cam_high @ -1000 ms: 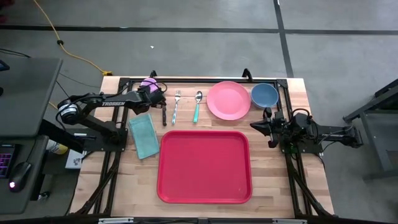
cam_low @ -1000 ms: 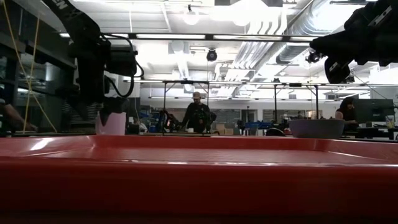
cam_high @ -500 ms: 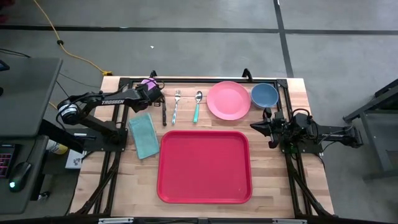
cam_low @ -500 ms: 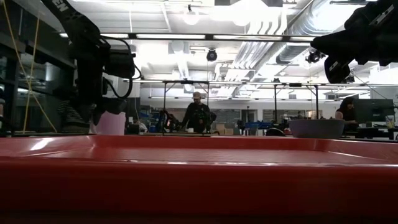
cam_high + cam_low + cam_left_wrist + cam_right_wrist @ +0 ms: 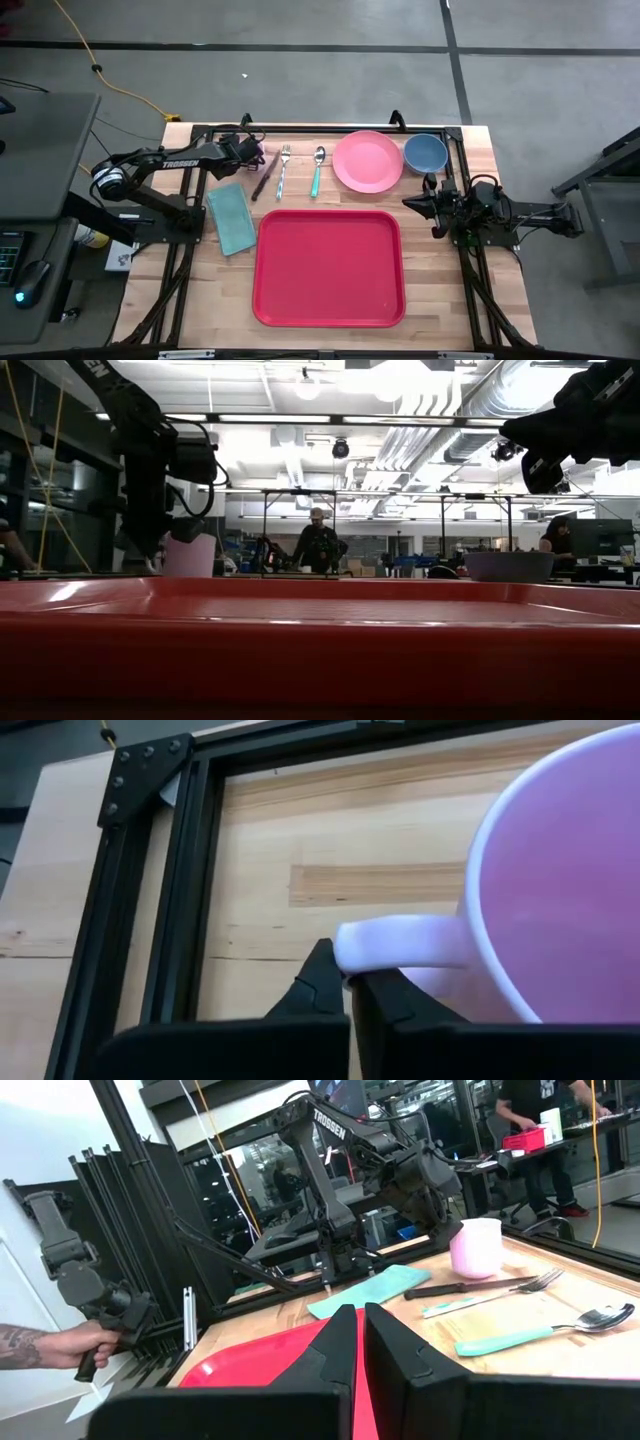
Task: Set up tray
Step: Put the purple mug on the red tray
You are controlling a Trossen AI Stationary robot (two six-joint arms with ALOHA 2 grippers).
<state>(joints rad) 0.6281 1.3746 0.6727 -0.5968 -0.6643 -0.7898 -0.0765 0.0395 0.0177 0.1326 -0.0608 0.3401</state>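
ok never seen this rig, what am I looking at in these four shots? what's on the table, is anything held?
Two dark robot arms work at a wooden table. One camera looks straight down, one sits at table height behind the large red plastic tray, and one rides on each wrist.

On the table: the tray, a round pink plate, a blue bowl, a metal fork, a teal-handled spoon, a dark knife, a folded teal cloth and a pale pink mug.

The left gripper has its fingers pinched on the mug's handle. The right gripper is shut on nothing, waiting in the air just off the tray's far right corner.
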